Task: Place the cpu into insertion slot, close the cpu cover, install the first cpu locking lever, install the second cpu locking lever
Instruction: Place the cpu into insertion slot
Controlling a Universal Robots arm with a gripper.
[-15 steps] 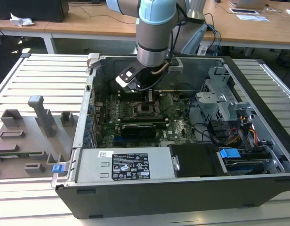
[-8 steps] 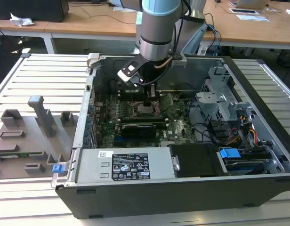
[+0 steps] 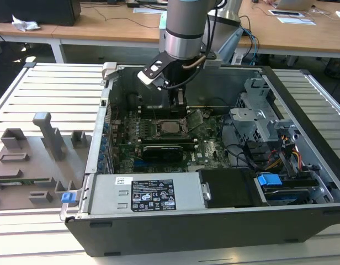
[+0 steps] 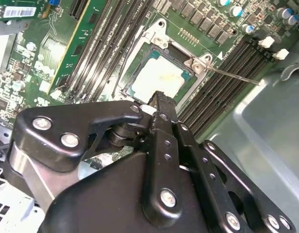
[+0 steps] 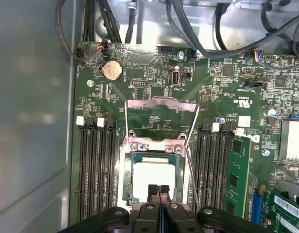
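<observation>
The cpu (image 5: pixel 152 175) lies flat in the insertion slot (image 5: pixel 126 167), its silver top face up; it also shows in the second wrist view (image 4: pixel 157 76) and the exterior view (image 3: pixel 170 127). The cpu cover (image 5: pixel 161 102) is swung open, away from the socket, and the green board shows through its window. A thin locking lever (image 5: pixel 191 172) stands free beside the socket and also shows in the second wrist view (image 4: pixel 232 75). My gripper (image 5: pixel 158 189) hovers just over the cpu's near edge, fingers shut together with nothing between them. The arm reaches down into the open case (image 3: pixel 178 102).
Long black memory slots (image 5: pixel 96 170) flank the socket on both sides, with a green memory stick (image 5: pixel 235 174) in one. The grey case wall (image 5: pixel 33 121) is close by. Cables (image 5: pixel 198 29) hang past the board. A drive cage (image 3: pixel 258 116) and a power supply (image 3: pixel 150 196) sit inside the case.
</observation>
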